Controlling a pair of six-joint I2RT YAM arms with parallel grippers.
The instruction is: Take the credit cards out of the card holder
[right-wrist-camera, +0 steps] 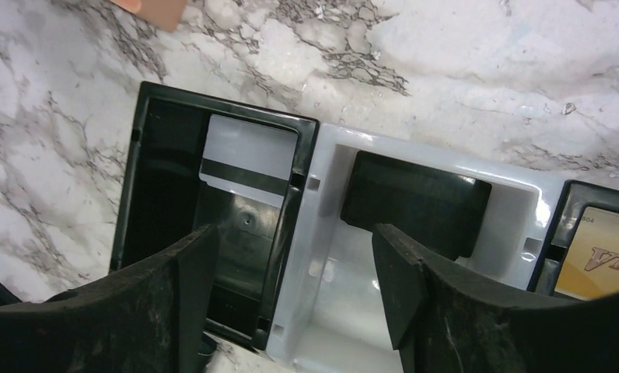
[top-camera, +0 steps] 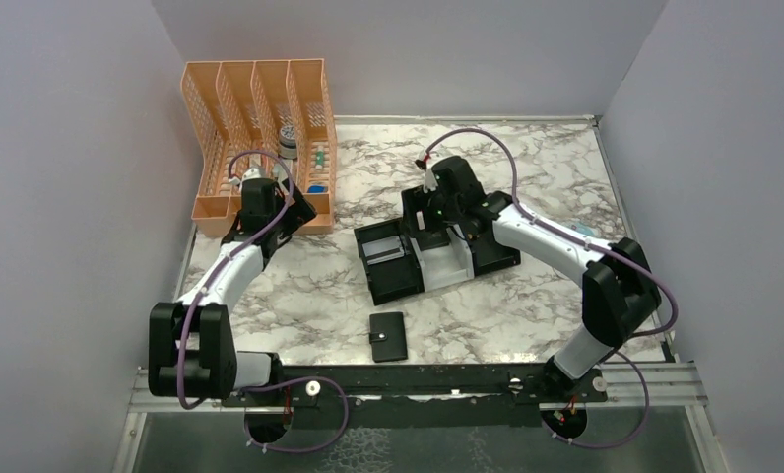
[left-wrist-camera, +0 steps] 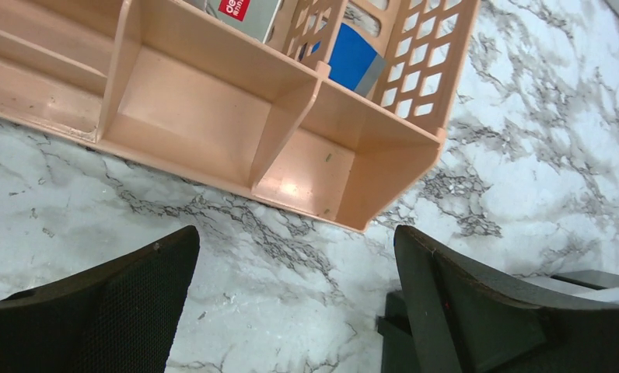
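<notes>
While card holder (top-camera: 388,336) lies shut, left fingers (left-wrist-camera: 104,311) wide, right fingers (right-wrist-camera: 454,303) wide — seemingly over tray rim (right-wrist-camera: 322,186).

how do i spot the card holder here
Start at the marble table; a row of open trays sits in its middle. Between them and the near edge lies the card holder: small, black, flat and closed, unlike the open trays.

A: From where is the top view taken?
B: From high above the near edge; the whole desk (top-camera: 526,168) is looked down on from afar.
A: And the wrist views?
B: Both are taken close. The rack (left-wrist-camera: 213,101) is faced by the left one, the trays (right-wrist-camera: 322,194) by the right. Both are also seen from above.
</notes>
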